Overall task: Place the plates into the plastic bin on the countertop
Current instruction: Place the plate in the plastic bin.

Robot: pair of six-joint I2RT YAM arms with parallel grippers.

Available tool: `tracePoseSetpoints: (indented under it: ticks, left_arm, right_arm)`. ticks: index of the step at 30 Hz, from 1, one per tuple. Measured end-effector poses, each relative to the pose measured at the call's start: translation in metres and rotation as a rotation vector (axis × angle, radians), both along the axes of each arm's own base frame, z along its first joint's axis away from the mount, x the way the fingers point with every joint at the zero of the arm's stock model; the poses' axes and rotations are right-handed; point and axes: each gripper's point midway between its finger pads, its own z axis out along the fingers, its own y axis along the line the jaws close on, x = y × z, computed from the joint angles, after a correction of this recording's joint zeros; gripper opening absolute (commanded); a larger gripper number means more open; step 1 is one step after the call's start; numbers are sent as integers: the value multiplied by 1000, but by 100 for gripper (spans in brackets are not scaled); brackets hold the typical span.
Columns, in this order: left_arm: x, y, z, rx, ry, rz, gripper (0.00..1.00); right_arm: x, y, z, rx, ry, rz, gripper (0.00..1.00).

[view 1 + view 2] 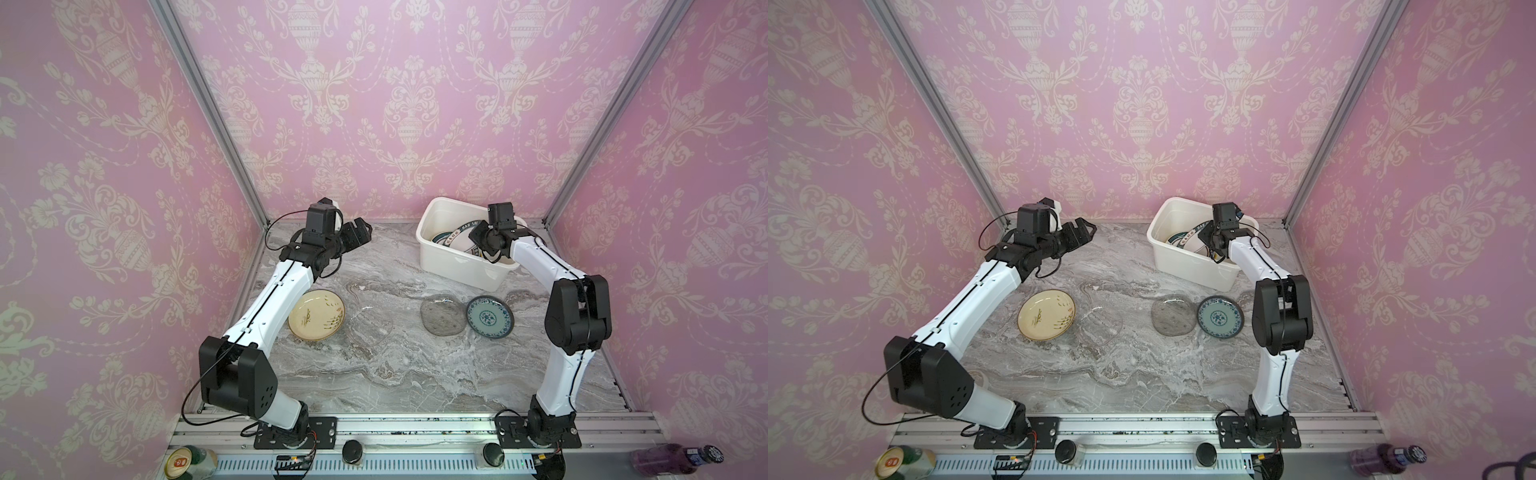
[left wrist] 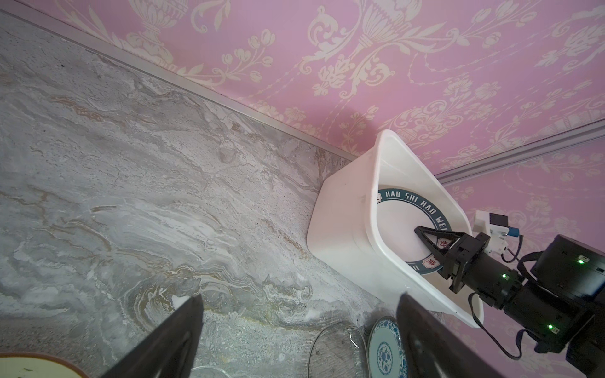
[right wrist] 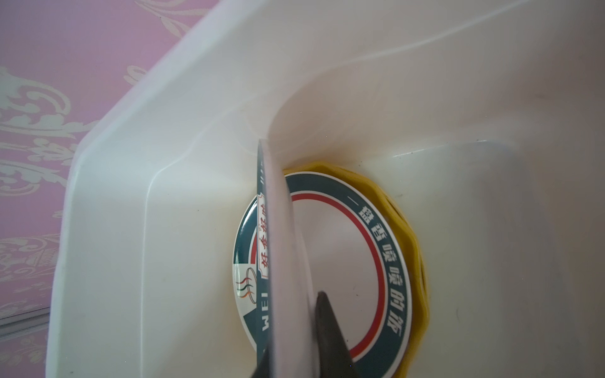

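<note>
While the right claw [image 2: 425, 234] pinches a tilted plate [image 3: 278, 229] inside the bin [image 2: 340, 229] | risk: dropped so, it may chip the plate beneath [image 3: 386, 261] | left claw [image 2: 299, 299] spread, empty.

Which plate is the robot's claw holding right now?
The white plate with the dark teal rim standing on edge in the bin, pinched by the right claw. Its look-alike lies flat underneath.

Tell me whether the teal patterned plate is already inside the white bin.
No, the teal patterned plate lies flat on the countertop, outside the white bin.
</note>
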Motion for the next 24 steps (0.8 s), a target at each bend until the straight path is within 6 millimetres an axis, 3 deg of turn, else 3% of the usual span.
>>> tracePoseSetpoints:
  ticks: [10, 20, 24]
  left_arm:
    - [7, -2, -7, 7, 14, -3, 94]
    - [9, -2, -7, 5, 16, -4, 94]
    - [8, -3, -10, 5, 25, -8, 94]
  right_arm:
    - [2, -1, -25, -15, 52, 2, 20]
    - [9, 3, -25, -25, 66, 32, 36]
    - [7, 5, -37, -36, 106, 57, 47]
